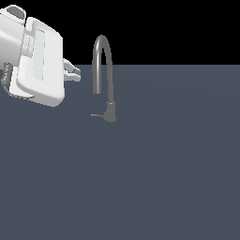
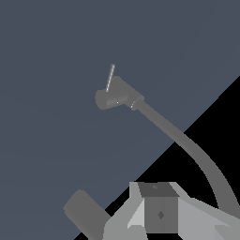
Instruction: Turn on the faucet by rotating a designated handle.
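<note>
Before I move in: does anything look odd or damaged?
Nothing stands out. The faucet stands upright and whole, its handle sticking out sideways at the base. The end effector hangs apart from both, touching nothing.

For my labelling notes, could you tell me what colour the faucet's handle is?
Grey, like the faucet; the handle shows best in the wrist view.

My gripper [image 1: 75, 72] hangs apart from the faucet [image 1: 104, 70], with open air between us. The handle [image 1: 97, 115] juts low from the base toward the exterior view's left; only the arched spout stands near it.
</note>
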Controlling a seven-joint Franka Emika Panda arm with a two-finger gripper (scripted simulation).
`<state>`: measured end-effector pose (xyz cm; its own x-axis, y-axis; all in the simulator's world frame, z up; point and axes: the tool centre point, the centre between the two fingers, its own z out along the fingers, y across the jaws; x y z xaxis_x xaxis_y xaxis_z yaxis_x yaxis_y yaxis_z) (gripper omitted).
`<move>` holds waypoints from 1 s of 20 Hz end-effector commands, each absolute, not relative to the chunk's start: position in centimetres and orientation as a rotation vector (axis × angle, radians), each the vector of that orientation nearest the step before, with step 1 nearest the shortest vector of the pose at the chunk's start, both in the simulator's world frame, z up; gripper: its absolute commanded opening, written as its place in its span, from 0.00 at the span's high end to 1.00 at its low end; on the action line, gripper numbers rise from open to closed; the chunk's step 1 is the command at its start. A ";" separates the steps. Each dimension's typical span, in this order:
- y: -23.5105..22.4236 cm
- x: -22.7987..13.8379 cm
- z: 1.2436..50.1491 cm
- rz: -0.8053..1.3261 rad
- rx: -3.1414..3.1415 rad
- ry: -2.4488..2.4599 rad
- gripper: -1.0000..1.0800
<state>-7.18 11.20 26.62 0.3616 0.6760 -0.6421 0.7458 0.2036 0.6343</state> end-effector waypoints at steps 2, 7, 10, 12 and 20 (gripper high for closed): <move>11.5 -6.6 25.4 -0.076 1.416 1.376 1.00; 11.7 -5.9 23.6 -0.074 1.295 1.414 1.00; 11.8 -5.5 22.5 -0.073 1.221 1.435 1.00; 11.9 -5.2 21.8 -0.072 1.172 1.448 1.00; 11.9 -4.1 18.9 -0.070 0.972 1.494 1.00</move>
<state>-4.33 11.90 19.43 0.1612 0.5307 -0.8321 0.6082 0.6106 0.5073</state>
